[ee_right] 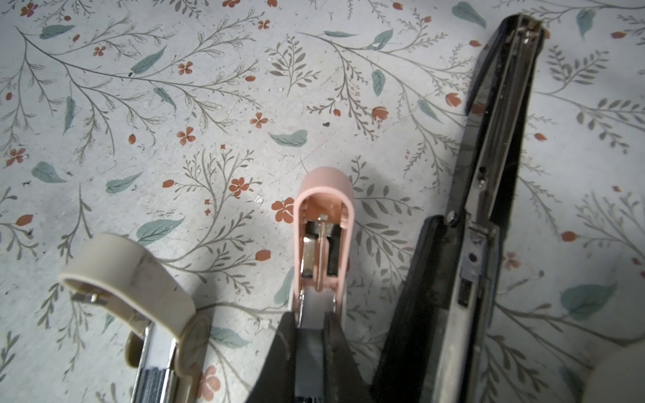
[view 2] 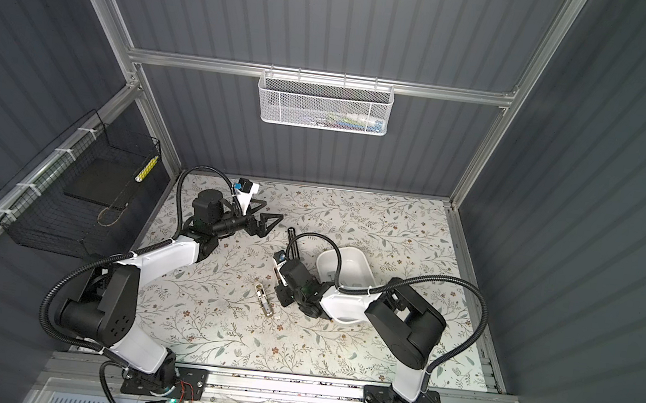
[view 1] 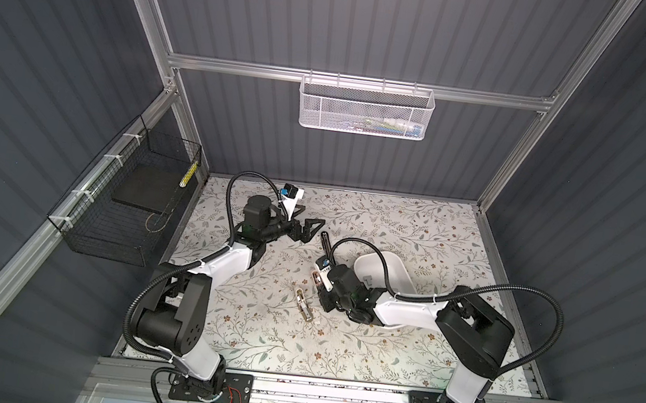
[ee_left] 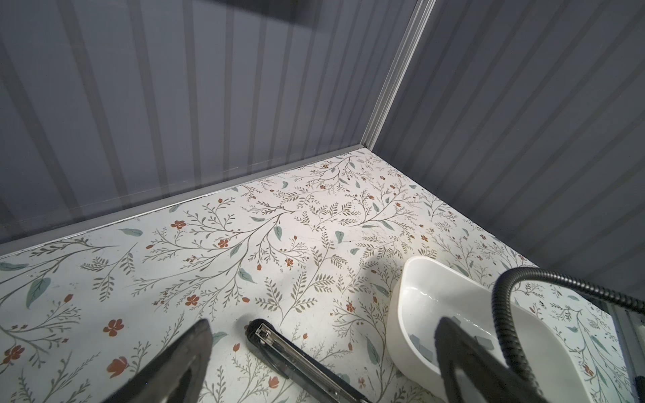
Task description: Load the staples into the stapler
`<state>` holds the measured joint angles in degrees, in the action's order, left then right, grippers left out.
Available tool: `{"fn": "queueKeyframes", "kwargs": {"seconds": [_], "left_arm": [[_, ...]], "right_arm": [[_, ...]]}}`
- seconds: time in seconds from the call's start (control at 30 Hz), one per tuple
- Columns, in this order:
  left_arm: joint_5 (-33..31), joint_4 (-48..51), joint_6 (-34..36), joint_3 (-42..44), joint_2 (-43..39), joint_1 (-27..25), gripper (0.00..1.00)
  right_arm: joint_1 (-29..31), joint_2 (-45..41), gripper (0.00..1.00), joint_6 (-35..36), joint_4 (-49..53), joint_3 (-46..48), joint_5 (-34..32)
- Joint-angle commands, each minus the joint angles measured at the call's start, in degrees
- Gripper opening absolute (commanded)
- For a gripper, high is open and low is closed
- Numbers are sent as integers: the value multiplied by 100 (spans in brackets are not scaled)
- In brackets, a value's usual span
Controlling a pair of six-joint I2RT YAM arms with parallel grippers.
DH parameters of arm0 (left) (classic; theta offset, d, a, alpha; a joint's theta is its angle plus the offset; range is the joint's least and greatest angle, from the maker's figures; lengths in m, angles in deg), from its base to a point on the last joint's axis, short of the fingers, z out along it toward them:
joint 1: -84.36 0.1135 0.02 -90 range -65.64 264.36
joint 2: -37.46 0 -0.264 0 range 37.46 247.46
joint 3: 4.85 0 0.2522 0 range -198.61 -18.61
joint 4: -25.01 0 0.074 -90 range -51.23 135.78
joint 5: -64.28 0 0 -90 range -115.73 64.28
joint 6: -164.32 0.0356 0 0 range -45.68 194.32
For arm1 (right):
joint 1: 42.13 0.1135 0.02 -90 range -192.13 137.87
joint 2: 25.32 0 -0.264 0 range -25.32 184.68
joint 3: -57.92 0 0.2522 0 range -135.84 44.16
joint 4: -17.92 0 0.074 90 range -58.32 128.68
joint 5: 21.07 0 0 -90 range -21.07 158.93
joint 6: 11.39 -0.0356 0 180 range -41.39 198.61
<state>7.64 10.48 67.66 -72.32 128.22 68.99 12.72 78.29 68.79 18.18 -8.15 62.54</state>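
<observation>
Three staplers lie open on the floral table. In the right wrist view a pink stapler (ee_right: 323, 223) is in the middle, a beige stapler (ee_right: 139, 289) on one side and a black stapler (ee_right: 488, 209) on the other. My right gripper (ee_right: 310, 319) is shut on a grey strip of staples (ee_right: 309, 349), held just over the rear of the pink stapler's open channel. More staples (ee_left: 420, 347) lie in a white bowl (ee_left: 401, 314). My left gripper (ee_left: 324, 324) hangs open and empty above the table, touching nothing. In a top view the left gripper (view 1: 303, 227) is to the left of the black stapler (view 1: 326, 242).
The white bowl (view 1: 400, 270) sits at the right, partly under the right arm. A black wire basket (view 1: 133, 196) hangs on the left wall and a white mesh basket (view 1: 366, 109) on the back rail. The beige stapler (view 1: 304, 305) lies near the table's middle.
</observation>
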Motion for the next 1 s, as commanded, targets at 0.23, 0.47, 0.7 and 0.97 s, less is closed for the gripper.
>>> {"fn": "queueKeyframes", "kwargs": {"seconds": [0.23, 0.47, 0.7, 0.97], "left_arm": [[-32, -45, 73, 47, -146, 25, 100], [-29, -45, 67, 45, -140, 27, 100], [-32, -47, 68, 37, -137, 26, 100], [-32, -45, 65, 49, -154, 26, 100]], "right_arm": [[51, 172, 0, 33, 101, -189, -120], [52, 157, 0, 79, 154, -197, -197], [51, 72, 0, 78, 155, -184, -161], [57, -83, 0, 113, 137, -142, -165]]}}
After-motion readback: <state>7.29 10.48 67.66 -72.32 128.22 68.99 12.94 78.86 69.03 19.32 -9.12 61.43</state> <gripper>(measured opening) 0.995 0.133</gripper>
